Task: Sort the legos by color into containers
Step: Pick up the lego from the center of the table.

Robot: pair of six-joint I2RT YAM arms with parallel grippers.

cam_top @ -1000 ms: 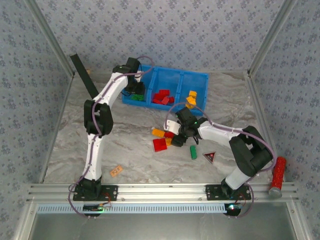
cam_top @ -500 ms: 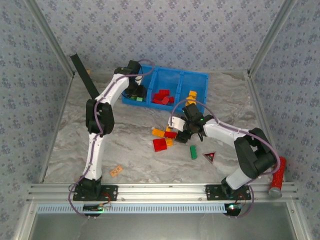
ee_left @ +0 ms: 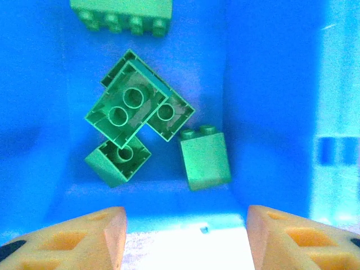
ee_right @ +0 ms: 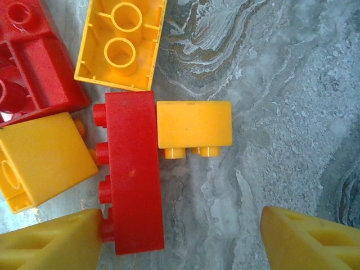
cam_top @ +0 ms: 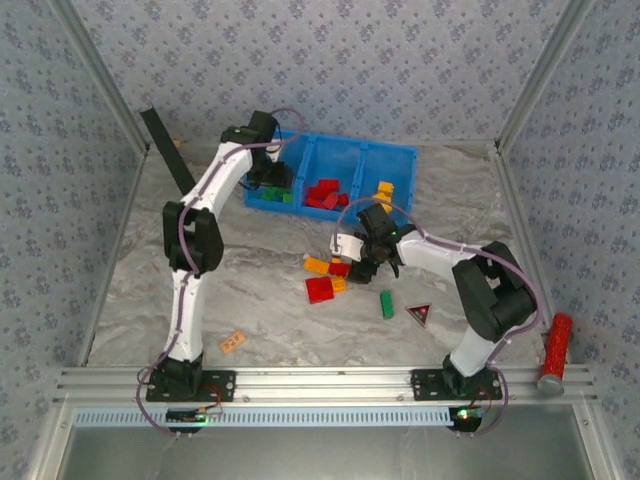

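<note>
Top external view: the small studded plastic legos are lying in two groups. Some are sitting in the bright blue plastic bin at the far side. There, green bricks are in the left compartment, red bricks in the middle one and yellow-orange bricks in the right one. The rest are lying loose on the grey marbled surface in front of the bin. They include a large red brick, an orange brick just beyond it and a lone green brick apart to the right.

In the left wrist view, four or five green legos are resting on the floor of the blue compartment. Two are lying stud-side down and overlapping, and a small one is lying on its side near the right wall. The left fingers are hovering above the near rim of this compartment, spread apart and gripping nothing.

In the right wrist view, a long red lego is lying on the surface with a short yellow-orange lego touching its right side. An upturned yellow lego is lying just above them. The right fingers are standing wide and empty. One tip is just beside the long red lego, and the other is well to its right over bare surface.

A black triangle with a red mark is lying near the lone green brick. A pale orange flat piece with holes is lying by the left arm's base.
</note>
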